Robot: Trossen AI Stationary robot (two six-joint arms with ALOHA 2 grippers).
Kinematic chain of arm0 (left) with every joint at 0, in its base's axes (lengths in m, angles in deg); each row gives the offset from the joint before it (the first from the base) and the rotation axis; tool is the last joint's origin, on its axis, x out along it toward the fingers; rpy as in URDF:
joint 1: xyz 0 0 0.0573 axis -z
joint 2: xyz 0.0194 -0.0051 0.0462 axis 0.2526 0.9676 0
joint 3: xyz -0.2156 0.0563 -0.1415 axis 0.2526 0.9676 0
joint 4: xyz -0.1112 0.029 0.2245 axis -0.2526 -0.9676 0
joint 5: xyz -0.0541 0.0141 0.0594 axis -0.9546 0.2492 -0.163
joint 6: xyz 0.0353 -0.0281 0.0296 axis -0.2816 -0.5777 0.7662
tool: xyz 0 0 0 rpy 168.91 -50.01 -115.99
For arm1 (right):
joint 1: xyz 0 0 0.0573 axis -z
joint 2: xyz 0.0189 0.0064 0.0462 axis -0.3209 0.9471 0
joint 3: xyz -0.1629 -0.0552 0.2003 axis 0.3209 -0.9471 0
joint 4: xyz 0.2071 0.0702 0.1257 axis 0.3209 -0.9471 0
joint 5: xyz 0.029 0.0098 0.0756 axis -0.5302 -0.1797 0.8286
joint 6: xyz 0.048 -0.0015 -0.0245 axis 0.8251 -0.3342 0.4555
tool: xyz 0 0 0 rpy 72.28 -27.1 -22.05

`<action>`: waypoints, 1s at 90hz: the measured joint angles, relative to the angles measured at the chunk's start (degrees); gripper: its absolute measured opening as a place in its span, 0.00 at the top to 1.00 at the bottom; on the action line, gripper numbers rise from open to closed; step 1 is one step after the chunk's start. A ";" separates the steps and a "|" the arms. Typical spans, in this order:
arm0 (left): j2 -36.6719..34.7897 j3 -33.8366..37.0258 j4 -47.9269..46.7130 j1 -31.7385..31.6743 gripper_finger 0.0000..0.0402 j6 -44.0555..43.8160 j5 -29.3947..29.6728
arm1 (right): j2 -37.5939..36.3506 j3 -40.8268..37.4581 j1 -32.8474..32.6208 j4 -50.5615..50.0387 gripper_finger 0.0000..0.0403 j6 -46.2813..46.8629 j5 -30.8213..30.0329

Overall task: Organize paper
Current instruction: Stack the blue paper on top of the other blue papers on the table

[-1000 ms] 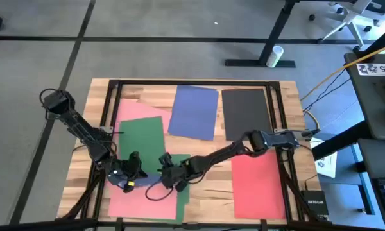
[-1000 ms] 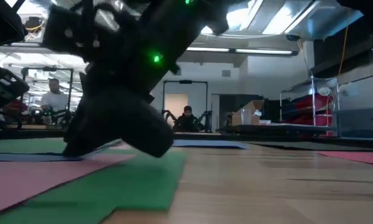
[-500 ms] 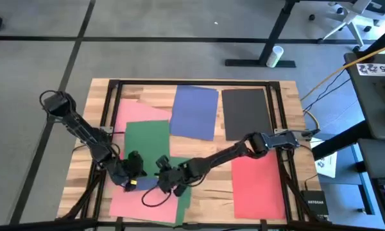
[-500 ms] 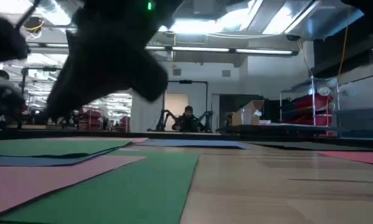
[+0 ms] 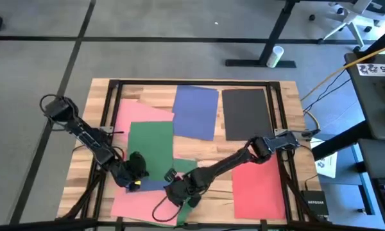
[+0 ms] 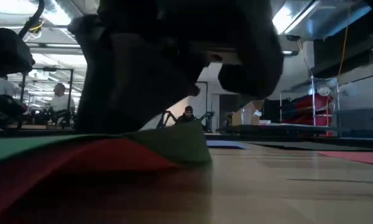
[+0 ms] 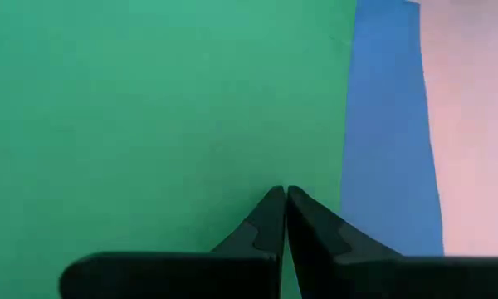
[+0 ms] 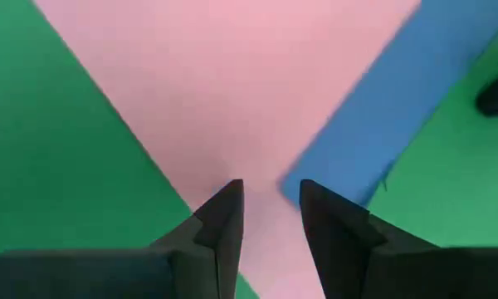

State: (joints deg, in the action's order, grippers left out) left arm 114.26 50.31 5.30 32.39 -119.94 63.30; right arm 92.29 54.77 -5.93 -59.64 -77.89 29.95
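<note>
Coloured paper sheets lie flat on the wooden table: blue, black and red, a pink one under a green one, and near the front edge another pink, a blue strip and a second green sheet. My left gripper is shut, its tips down on green paper. My right gripper stands slightly open over pink paper, between green and blue. In the low view a green edge rides up off the table. My left gripper presses its shut fingertips down on the green sheet's face, near the edge that borders the blue strip. The fingers come from above, slanting. The sheet lies flat on the papers beneath. My right gripper: whether its fingertips touch the pink sheet, I cannot tell.
A black frame runs along the table's sides and far edge. A loose cable loop hangs by the right gripper at the front edge. Bare wood shows between the blue, black and red sheets.
My left gripper has moved a little toward the table's right edge, and the upper green sheet has slid that way with it, over the pink one. My right gripper has gone toward the near edge. In the low view a green edge has risen off the table.
</note>
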 joint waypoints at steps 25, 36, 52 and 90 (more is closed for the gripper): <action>0.09 0.13 -0.01 -0.04 1.00 -0.27 -0.37 | 1.64 0.07 0.40 2.16 0.73 -0.11 -0.38; 0.07 0.17 0.01 -0.02 1.00 -0.31 -0.41 | 2.27 0.13 0.35 1.87 0.73 -0.13 0.15; 0.07 0.17 0.04 -0.02 1.00 0.17 -0.46 | 2.40 0.16 0.35 2.75 0.73 -0.43 -0.32; 0.07 0.20 0.10 0.00 1.00 0.15 -0.46 | 2.64 0.02 1.10 5.66 0.73 -0.52 -3.53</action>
State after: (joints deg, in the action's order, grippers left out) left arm 114.33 50.50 5.40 32.39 -119.79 62.85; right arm 94.94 54.79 -4.83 -53.97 -78.40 26.41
